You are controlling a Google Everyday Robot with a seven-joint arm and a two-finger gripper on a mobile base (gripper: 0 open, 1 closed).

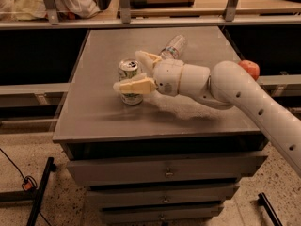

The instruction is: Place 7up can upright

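Upright toward the left edge of the counter (94, 121): can (129, 69), shiny top uppermost. Claw (128, 71) spread, straddling the can, with one finger (136, 84) across its front and the other apart behind it. On its side near the back edge: bottle (173, 46), contents unclear.

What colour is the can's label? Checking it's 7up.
Green and white, camera view; the open gripper straddles the can.
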